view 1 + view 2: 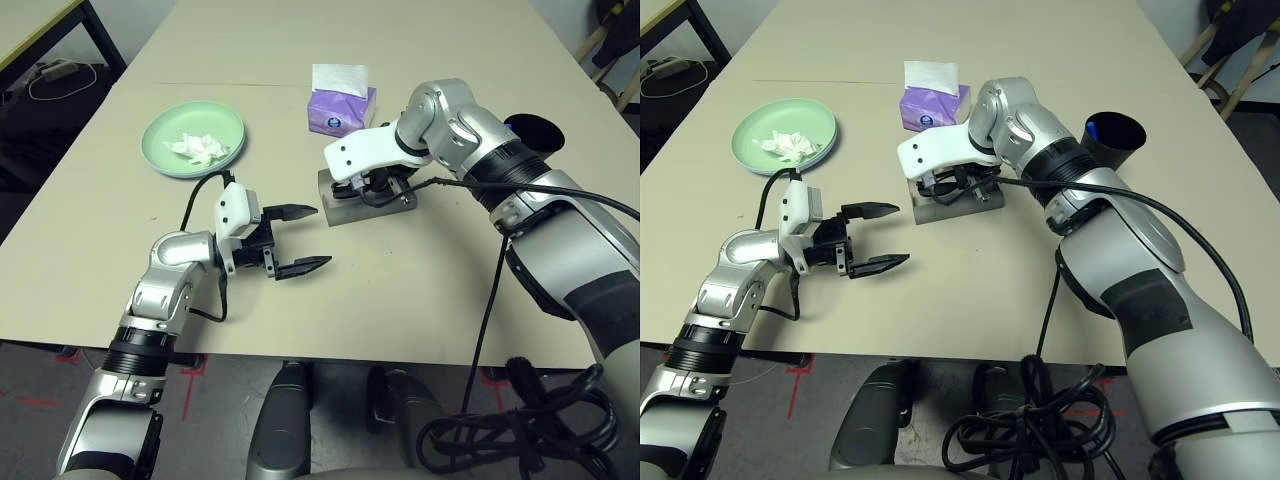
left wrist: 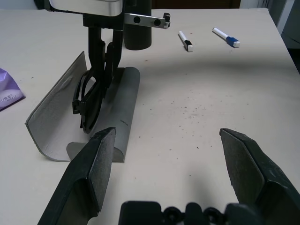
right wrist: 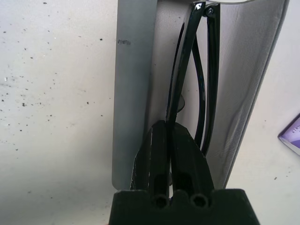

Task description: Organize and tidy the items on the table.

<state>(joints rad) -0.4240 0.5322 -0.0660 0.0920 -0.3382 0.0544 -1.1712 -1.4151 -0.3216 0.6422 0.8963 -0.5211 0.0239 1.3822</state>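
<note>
The grey glasses case (image 2: 127, 101) lies open on the table (image 1: 420, 270), in front of the purple tissue box. My right gripper (image 3: 169, 129) reaches down into it, shut on the folded black sunglasses (image 2: 89, 101), which stand on edge inside the case. My left gripper (image 1: 320, 237) hovers open to the left of the case, holding nothing. A mint green plate (image 1: 165, 130) at the far left carries the crumpled white tissue (image 1: 203, 147). A black cup (image 1: 1113, 135) stands behind my right forearm. A blue-capped white pen (image 2: 226, 37) lies on the table in front of the cup.
The purple tissue box (image 1: 340, 108) stands just behind the case. A second white pen with a dark cap (image 2: 186, 41) lies near the blue-capped one. A smaller table with black legs (image 1: 40, 30) and cables sit at the far left. Bare tabletop lies between my arms.
</note>
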